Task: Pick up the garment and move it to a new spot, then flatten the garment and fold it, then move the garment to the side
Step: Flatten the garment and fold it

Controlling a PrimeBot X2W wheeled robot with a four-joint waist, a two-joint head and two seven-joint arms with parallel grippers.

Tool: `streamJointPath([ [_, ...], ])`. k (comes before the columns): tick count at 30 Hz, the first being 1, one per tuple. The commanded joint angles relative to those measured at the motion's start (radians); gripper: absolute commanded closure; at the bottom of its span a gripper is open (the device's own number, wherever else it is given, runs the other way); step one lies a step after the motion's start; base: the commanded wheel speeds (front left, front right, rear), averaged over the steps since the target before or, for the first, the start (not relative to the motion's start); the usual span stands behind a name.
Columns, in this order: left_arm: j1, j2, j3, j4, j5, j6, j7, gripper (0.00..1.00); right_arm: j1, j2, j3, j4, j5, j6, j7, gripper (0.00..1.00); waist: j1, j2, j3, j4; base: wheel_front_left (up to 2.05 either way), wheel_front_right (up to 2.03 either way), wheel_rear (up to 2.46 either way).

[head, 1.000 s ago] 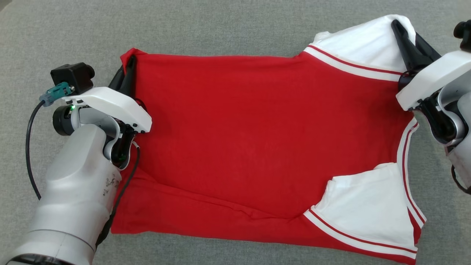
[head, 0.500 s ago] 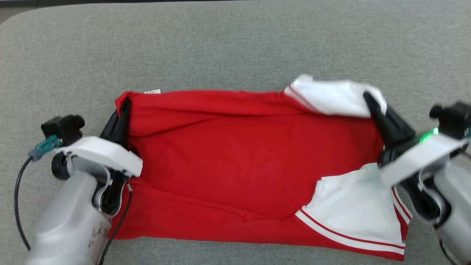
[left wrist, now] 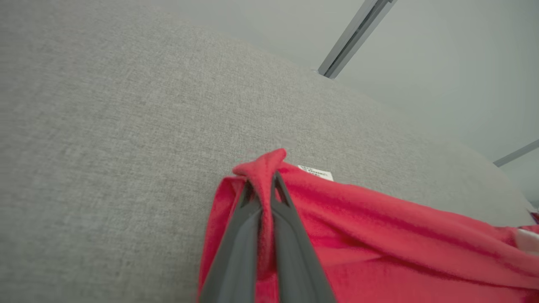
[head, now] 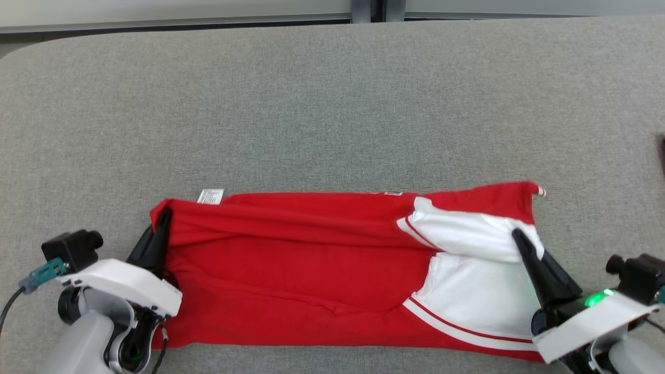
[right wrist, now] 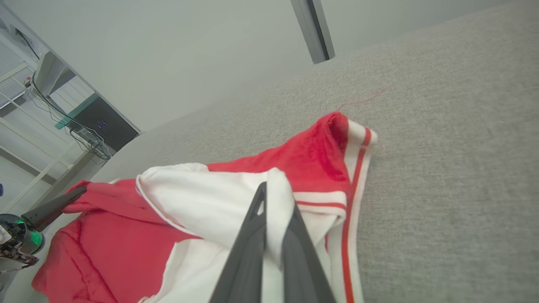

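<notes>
Left gripper point(left wrist: 261, 187): clamped on red white-sleeved fabric shirt point(head: 311, 259) at its hem corner point(left wrist: 262, 162).
Right gripper point(right wrist: 269, 191): clamped on white sleeve point(right wrist: 210, 198).
Fold: both corners to be lowered level, edges aligned.

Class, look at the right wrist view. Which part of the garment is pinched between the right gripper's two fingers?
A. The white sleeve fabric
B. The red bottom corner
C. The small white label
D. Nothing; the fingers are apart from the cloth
A: the right gripper is closed on a fold of the white sleeve of the garment, with white cloth squeezed up between its dark fingers.
</notes>
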Motion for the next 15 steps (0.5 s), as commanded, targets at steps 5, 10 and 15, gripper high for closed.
streamJointPath([
  [5, 0.074, 0.029, 0.007, -0.055, -0.003, 0.044, 0.014, 0.0, 0.081, 0.024, -0.041, -0.022, -0.057, 0.0, 0.029, 0.0, 0.0, 0.0, -0.013, -0.005, 0.0, 0.0, 0.0],
  [10, 0.137, 0.053, 0.008, -0.097, 0.049, 0.108, -0.033, 0.0, 0.142, 0.061, -0.101, -0.042, -0.176, 0.0, 0.041, 0.0, 0.0, 0.0, -0.03, -0.012, 0.0, 0.0, 0.0],
  [15, 0.202, 0.061, 0.057, -0.18, 0.141, 0.21, -0.086, 0.0, 0.197, 0.113, -0.221, -0.132, -0.309, 0.0, 0.013, 0.0, 0.0, 0.0, -0.053, -0.014, 0.0, 0.0, 0.0],
])
